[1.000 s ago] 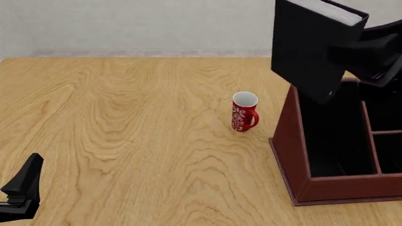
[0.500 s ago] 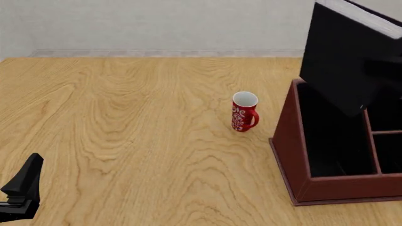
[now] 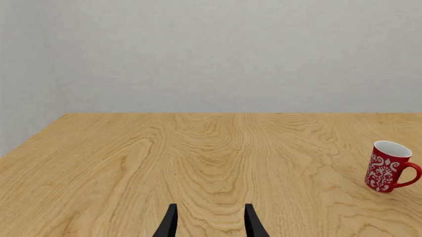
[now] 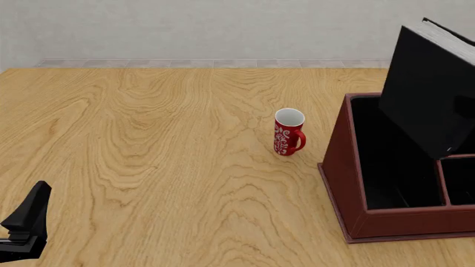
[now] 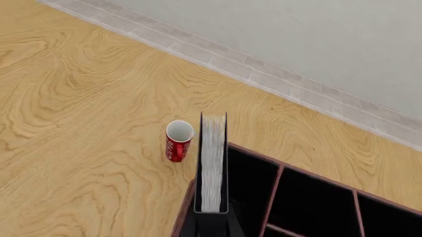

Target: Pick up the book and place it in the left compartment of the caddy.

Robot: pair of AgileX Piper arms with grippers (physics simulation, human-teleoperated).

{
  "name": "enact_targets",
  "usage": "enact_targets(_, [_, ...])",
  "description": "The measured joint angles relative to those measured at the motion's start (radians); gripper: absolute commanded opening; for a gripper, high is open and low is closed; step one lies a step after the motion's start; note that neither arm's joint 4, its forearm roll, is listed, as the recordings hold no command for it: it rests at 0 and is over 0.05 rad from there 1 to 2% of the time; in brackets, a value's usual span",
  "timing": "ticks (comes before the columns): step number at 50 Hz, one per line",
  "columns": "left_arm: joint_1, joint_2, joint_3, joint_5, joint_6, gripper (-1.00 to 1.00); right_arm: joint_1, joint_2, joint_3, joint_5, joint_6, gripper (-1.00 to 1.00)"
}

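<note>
The caddy [image 4: 349, 183] is seen at the right side of the table [image 4: 148, 167], with its long left compartment [image 4: 386, 161] open and black inside. Above it the book [image 4: 434, 89] is held in the air, tilted, with its lower corner over the divider between the left compartment and the smaller sections. Compared with one second ago, the book has been carried to the right and lowered a little, so that it is now placed more over the caddy than beside its left wall. In the right wrist view the book [image 5: 213, 168] is seen edge-on between the fingers of the right gripper [image 5: 212, 222], which are clenched on its lower end; the page edges are turned toward the camera. It is judged that the transport is almost done and that the book must yet be brought slightly left and lowered into the left compartment. The red mug [image 4: 288, 132] stands near the caddy, apart from it. The left gripper [image 3: 209, 222] rests low over the table, its fingers parted and nothing between them.
</note>
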Motion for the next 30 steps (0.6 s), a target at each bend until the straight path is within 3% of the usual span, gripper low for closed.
enact_targets(30, [0.0, 0.0, 0.0, 0.0, 0.0, 1.0, -0.108, -0.056, 0.152, -0.091, 0.072, -1.0])
